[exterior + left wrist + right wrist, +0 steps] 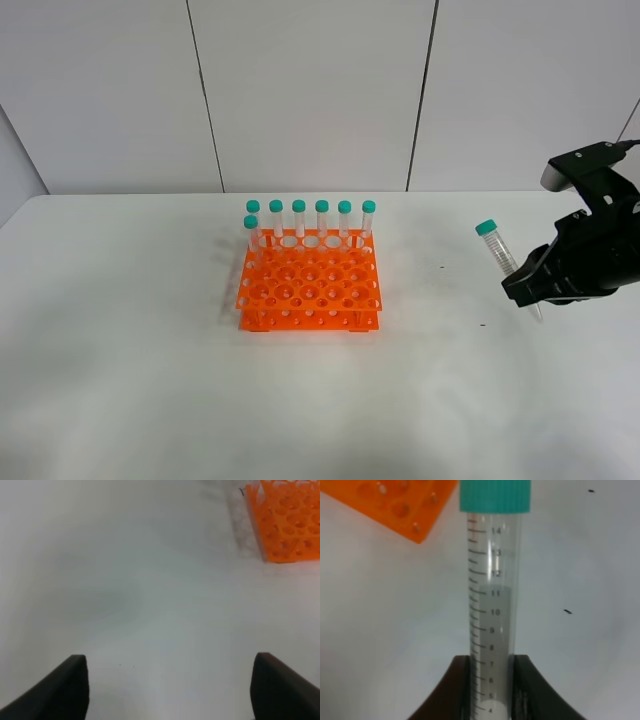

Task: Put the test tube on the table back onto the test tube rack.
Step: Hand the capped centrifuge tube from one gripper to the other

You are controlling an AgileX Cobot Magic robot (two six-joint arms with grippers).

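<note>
Near the right edge of the bench (150, 380), the test tube (497, 255) sits pinched low on its clear body between the right fingers (460, 690), which close narrowly on it. It is tilted, with its teal cap toward the test tube rack (310, 285), and appears lifted clear of the surface. The pick-up therefore looks done. What remains is the carry across to the rack, which stands well apart toward the middle of the bench nearer its far edge, then lowering the pointed tip into a free hole and letting go. Seven capped tubes (322, 215) already stand along the rack's far and left sides, leaving most holes open. The left fingers (70, 690) hang wide apart and empty over bare bench.
</note>
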